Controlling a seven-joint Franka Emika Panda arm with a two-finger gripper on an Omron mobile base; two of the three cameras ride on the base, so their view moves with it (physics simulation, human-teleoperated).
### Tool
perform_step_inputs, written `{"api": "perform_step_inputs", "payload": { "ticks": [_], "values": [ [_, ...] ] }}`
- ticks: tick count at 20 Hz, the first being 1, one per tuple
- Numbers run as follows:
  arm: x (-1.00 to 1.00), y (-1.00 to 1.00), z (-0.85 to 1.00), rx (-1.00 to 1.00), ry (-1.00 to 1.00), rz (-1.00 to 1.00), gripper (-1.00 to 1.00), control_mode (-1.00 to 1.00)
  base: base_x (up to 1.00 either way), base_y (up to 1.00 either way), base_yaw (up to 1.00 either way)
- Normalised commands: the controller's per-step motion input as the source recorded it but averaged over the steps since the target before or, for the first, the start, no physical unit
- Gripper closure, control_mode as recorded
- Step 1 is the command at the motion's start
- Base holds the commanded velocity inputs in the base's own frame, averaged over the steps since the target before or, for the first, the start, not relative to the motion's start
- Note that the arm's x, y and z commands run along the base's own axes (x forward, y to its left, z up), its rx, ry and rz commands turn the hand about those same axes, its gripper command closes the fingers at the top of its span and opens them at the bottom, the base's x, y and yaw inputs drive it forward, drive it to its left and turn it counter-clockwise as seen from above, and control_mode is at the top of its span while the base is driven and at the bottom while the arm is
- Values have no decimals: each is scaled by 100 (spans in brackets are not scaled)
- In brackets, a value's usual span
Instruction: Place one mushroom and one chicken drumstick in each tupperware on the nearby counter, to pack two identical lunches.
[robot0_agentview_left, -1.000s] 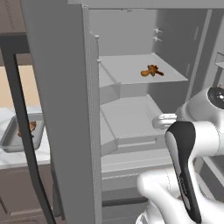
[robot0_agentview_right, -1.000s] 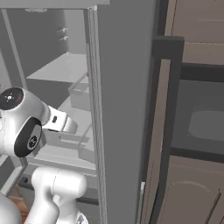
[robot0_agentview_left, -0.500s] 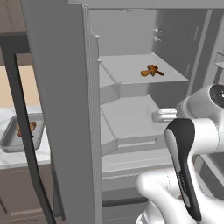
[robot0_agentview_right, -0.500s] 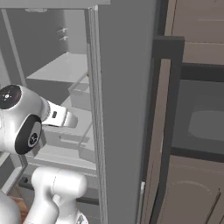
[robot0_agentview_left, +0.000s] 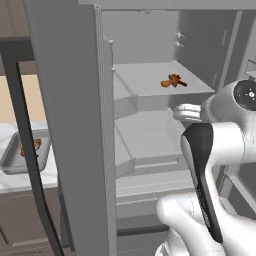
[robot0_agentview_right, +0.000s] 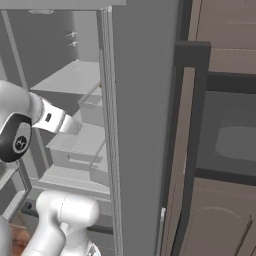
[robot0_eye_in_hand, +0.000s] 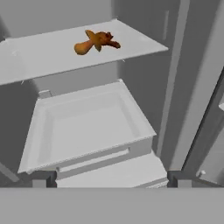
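Observation:
One chicken drumstick (robot0_agentview_left: 173, 81) (robot0_eye_in_hand: 89, 43) lies on the upper shelf of the open fridge. A second brownish bit touches it, and I cannot tell what that bit is. My gripper (robot0_eye_in_hand: 111, 181) is open with nothing between its fingers. It hangs in front of the fridge, below and in front of that shelf and over a white drawer bin (robot0_eye_in_hand: 87, 127). The hand also shows in the left base view (robot0_agentview_left: 187, 112) and the right base view (robot0_agentview_right: 65, 124). A grey tupperware (robot0_agentview_left: 12, 162) sits on the counter (robot0_agentview_left: 20, 182) at the far left. It holds an orange-brown piece (robot0_agentview_left: 31, 146). No mushroom is clearly visible.
The open fridge door (robot0_agentview_left: 75, 125) stands edge-on between the arm and the counter, with its dark handle bar (robot0_agentview_left: 27, 150) crossing in front of the tupperware. The other door (robot0_agentview_right: 145, 125) and a dark built-in oven (robot0_agentview_right: 225, 140) are on the right. Fridge walls close in around the shelves.
The hand has risen a little toward the upper shelf. The drumstick and the tupperware have stayed where they were.

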Motion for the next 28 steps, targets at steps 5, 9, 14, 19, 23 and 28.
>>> {"api": "perform_step_inputs", "payload": {
  "ticks": [5,9,14,19,23,28],
  "values": [
    [10,-9,55,12,0,-13,-100,-100,0,0,0],
    [41,-7,30,11,0,-2,-100,-100,0,0,0],
    [60,0,-2,2,0,-1,-100,-100,0,0,0],
    [62,0,-5,0,0,-5,-100,-100,0,0,0],
    [67,0,-6,0,0,-9,-100,-100,0,0,0],
    [73,0,-16,0,3,-12,-100,-100,0,0,0]
  ]
}}
